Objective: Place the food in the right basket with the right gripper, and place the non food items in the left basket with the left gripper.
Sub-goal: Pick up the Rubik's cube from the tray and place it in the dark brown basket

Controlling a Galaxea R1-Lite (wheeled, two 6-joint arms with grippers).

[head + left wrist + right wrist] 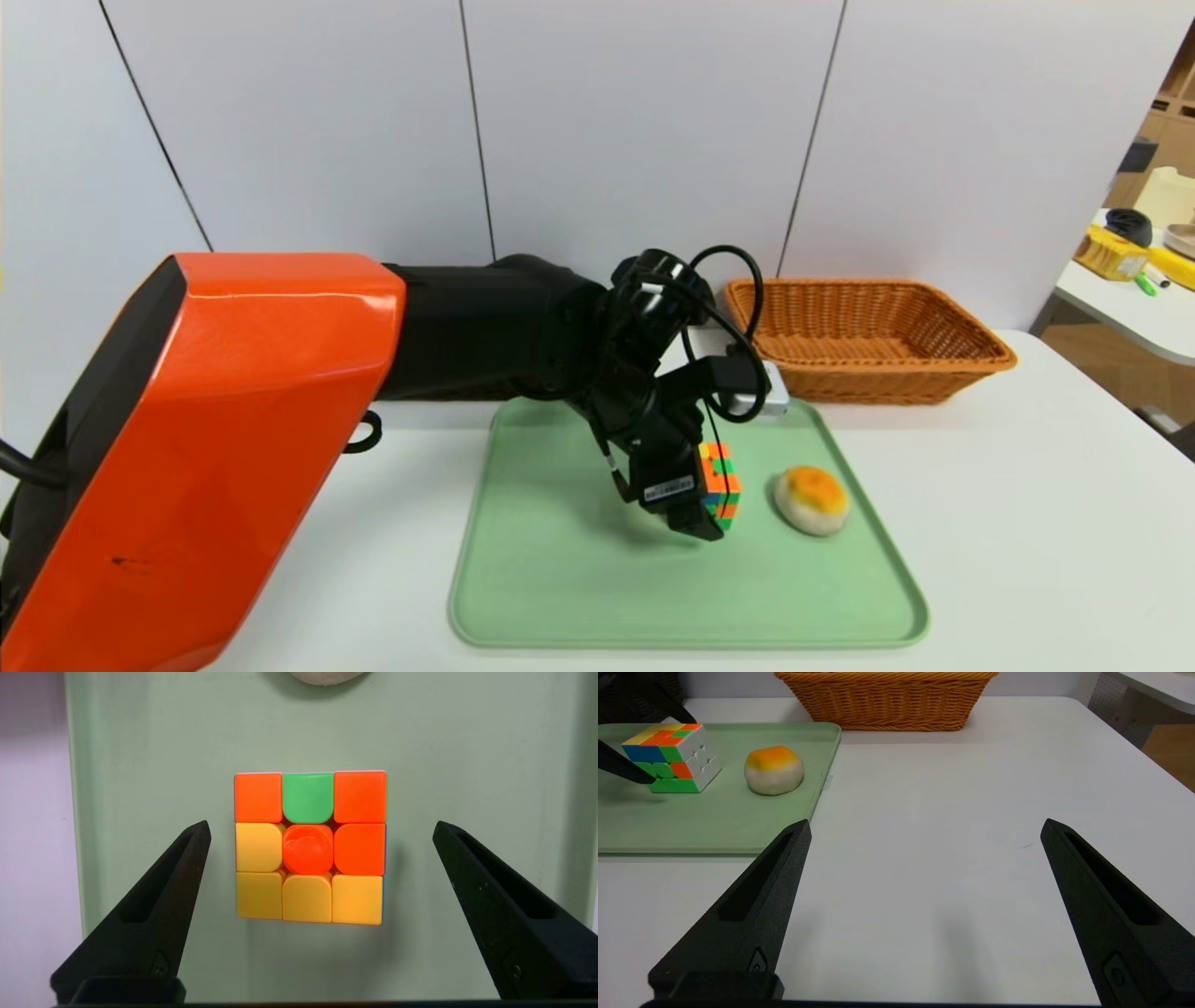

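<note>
White table (980,523); puzzle cube (308,849) squared between left gripper's (321,833) spread fingers; right gripper (927,828) spread, over table.

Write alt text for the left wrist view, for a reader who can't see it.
The left gripper, open wide, is over a multicoloured puzzle cube on a pale green tray, with the cube framed between its jaws and touched by neither. Part of a pale rounded thing shows at the picture's edge.
</note>
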